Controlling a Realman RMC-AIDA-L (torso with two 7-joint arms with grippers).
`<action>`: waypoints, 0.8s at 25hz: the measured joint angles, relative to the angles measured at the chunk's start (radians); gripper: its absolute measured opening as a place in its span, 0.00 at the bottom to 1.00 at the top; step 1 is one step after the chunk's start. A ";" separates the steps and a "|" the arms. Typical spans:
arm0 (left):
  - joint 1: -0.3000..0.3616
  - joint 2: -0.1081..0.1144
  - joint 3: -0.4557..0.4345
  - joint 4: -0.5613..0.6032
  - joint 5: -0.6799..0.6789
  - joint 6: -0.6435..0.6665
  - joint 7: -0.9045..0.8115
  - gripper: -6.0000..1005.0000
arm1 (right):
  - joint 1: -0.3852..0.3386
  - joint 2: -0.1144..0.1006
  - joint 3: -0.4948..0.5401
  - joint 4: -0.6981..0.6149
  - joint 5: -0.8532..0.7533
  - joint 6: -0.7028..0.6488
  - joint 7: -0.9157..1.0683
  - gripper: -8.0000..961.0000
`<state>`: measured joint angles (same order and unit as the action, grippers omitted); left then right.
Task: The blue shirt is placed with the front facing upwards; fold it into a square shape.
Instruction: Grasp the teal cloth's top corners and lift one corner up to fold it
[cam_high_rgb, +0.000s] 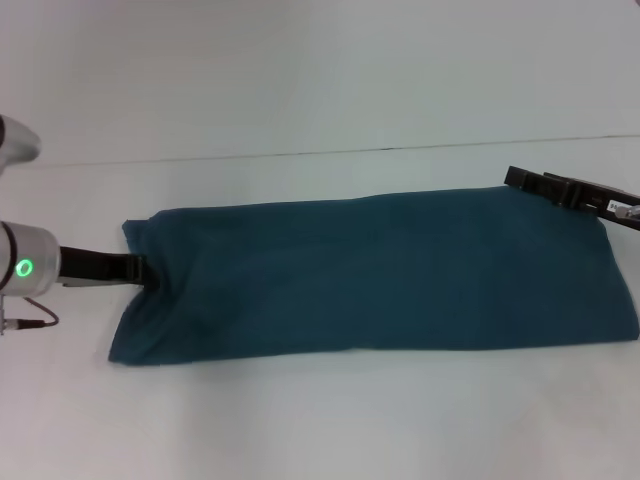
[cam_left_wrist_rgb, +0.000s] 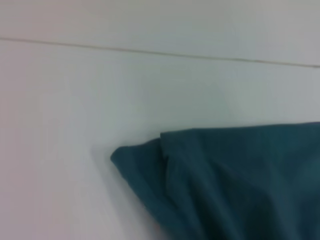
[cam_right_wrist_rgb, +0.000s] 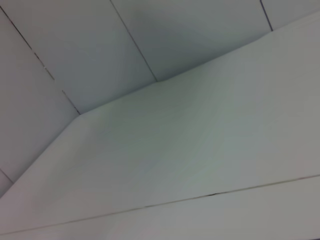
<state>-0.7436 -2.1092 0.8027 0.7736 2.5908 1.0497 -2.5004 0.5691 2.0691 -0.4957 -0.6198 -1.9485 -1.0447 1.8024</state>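
So the blue shirt (cam_high_rgb: 380, 275) is lying flat on the white surface (cam_high_rgb: 320, 420), already folded into 1 long band that runs from the left side almost to the right edge. Only plain teal fabric is showing on top, no lettering anywhere. The band sits roughly midway between the near and far edges of the surface, and its left end is a bit rumpled, with a few creases fanning out from that end.

The left hand (cam_high_rgb: 148, 270) is down at the shirt's left end, right at the cloth's edge. It looks like the tips are pinched on a bit of fabric there, but the dark fingers blend into the shirt so I can't really tell if it's gripping or just resting against it. The left wrist view only gives me that folded corner of the shirt (cam_left_wrist_rgb: 220, 180) lying on the surface, no fingers.

The right hand (cam_high_rgb: 560, 188) is over at the far right corner of the shirt, sitting just at the cloth's far edge. Can't tell if it's open or closed. The right wrist view shows only bare surface (cam_right_wrist_rgb: 200, 150).
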 joint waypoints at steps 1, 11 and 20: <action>0.007 -0.002 -0.001 0.019 0.000 0.010 -0.002 0.04 | 0.000 0.001 0.001 0.000 0.002 0.000 -0.003 0.78; 0.043 -0.011 0.003 0.099 -0.008 0.049 -0.002 0.04 | -0.001 0.010 0.002 0.008 0.034 0.004 -0.047 0.78; 0.069 -0.014 0.006 0.123 0.005 0.032 -0.034 0.10 | -0.003 0.011 -0.001 0.008 0.034 0.000 -0.043 0.78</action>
<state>-0.6742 -2.1237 0.8088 0.8969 2.5957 1.0820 -2.5347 0.5660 2.0800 -0.4970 -0.6120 -1.9143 -1.0447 1.7590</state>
